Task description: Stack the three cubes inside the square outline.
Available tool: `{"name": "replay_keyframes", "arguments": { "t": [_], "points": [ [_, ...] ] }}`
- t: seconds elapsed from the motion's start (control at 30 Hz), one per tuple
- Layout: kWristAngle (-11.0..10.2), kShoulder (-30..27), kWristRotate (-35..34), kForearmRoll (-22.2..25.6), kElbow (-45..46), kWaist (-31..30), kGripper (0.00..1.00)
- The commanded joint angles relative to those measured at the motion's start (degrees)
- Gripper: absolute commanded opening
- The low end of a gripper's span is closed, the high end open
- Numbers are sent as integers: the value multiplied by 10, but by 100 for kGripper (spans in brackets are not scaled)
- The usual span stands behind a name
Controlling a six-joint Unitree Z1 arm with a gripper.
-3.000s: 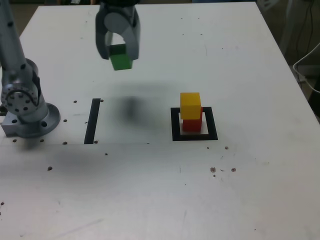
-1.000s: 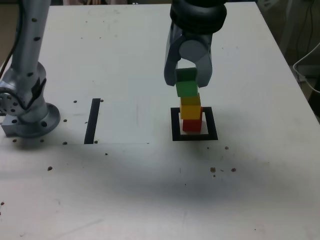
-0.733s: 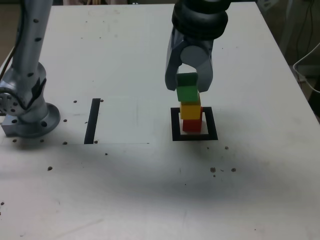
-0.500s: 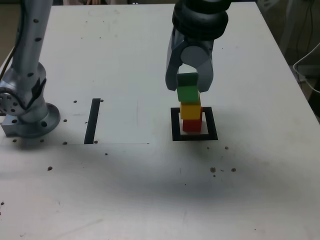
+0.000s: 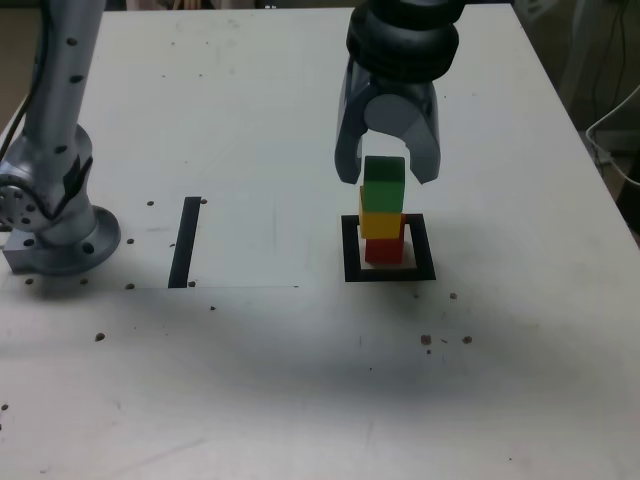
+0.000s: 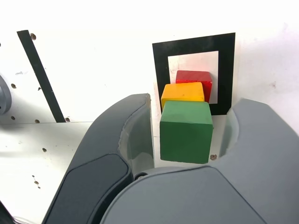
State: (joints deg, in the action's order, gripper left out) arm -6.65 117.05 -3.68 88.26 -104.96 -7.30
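Note:
Three cubes stand as one tower inside the square outline (image 5: 350, 250): the red cube (image 5: 384, 251) at the bottom, the yellow cube (image 5: 381, 224) on it, the green cube (image 5: 384, 181) on top. My gripper (image 5: 386, 172) hangs over the tower, open, one finger on each side of the green cube. The wrist view shows the green cube (image 6: 186, 132) with a gap to each finger (image 6: 135, 135), the yellow cube (image 6: 183, 94) and red cube (image 6: 194, 78) offset below it, and the outline (image 6: 161, 65) around them.
A straight black strip (image 5: 185, 242) lies on the white table at the exterior view's left, and the arm's grey base (image 5: 55, 220) stands to the left of it. Small dark specks dot the table. A white cable (image 5: 615, 130) hangs off the right edge.
The jaws have spread apart and let go of the green cube. It has settled a little lower and now rests on the yellow cube.

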Motion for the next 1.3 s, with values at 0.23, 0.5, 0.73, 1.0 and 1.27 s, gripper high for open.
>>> {"name": "replay_keyframes", "arguments": {
  "t": [0.23, 0.5, 0.73, 1.0, 1.27],
  "points": [
    [-13, -18, 3, 4, 13, -1, 99],
    [-13, -45, 4, 1, 29, -1, 99],
    [27, -54, 8, -10, 46, -1, 99],
    [43, -132, 10, -33, 107, -1, 99],
    [45, -212, 7, -64, 229, 0, 99]
  ]
}}
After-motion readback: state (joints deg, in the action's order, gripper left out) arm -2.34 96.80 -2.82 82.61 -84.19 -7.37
